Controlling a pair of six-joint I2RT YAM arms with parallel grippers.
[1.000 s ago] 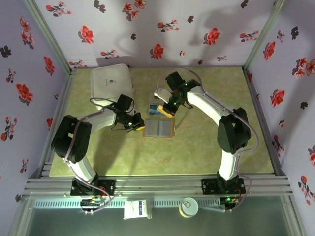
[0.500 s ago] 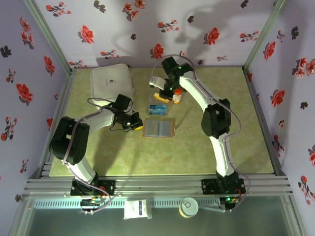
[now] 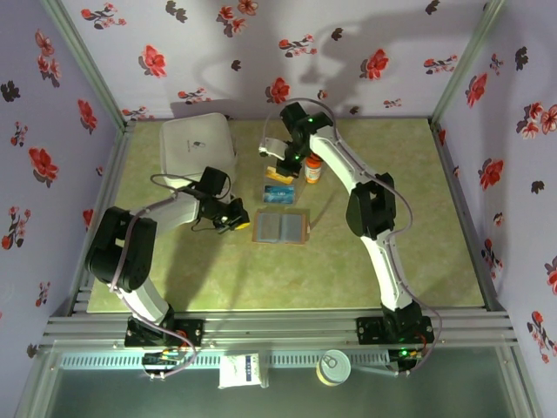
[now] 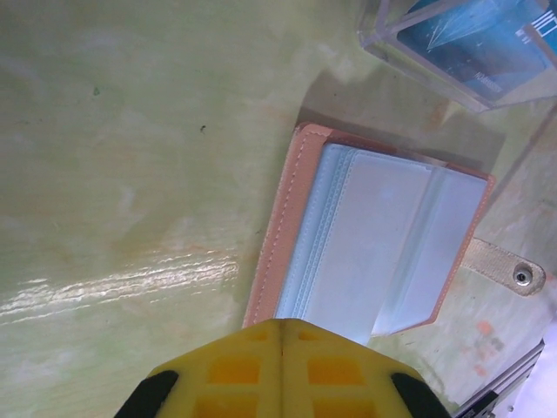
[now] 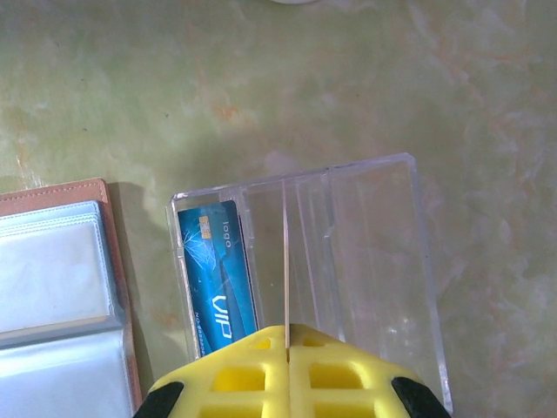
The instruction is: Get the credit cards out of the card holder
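The card holder [image 3: 280, 228] lies open on the green table, brown rim around pale blue-grey sleeves [image 4: 383, 244]. My left gripper [image 4: 280, 324] is shut, its yellow tips at the holder's left edge [image 3: 237, 222]. Just behind the holder stands a clear plastic box [image 3: 280, 193] with one teal-blue credit card [image 5: 213, 274] lying in its front slot. My right gripper [image 5: 286, 329] hovers over that box [image 3: 283, 165], shut on another credit card [image 5: 285, 252]. I see that card edge-on as a thin line above the box's middle.
A large white square container [image 3: 198, 146] sits at the back left. An orange-capped bottle [image 3: 312, 168] stands just right of the right gripper. The holder's snap strap [image 4: 509, 270] sticks out on its right side. Flowered walls close in the table on three sides.
The right arm has swung back and left, from beside the card holder to above the clear box, uncovering the orange-capped bottle. The left gripper has stayed at the holder's edge.
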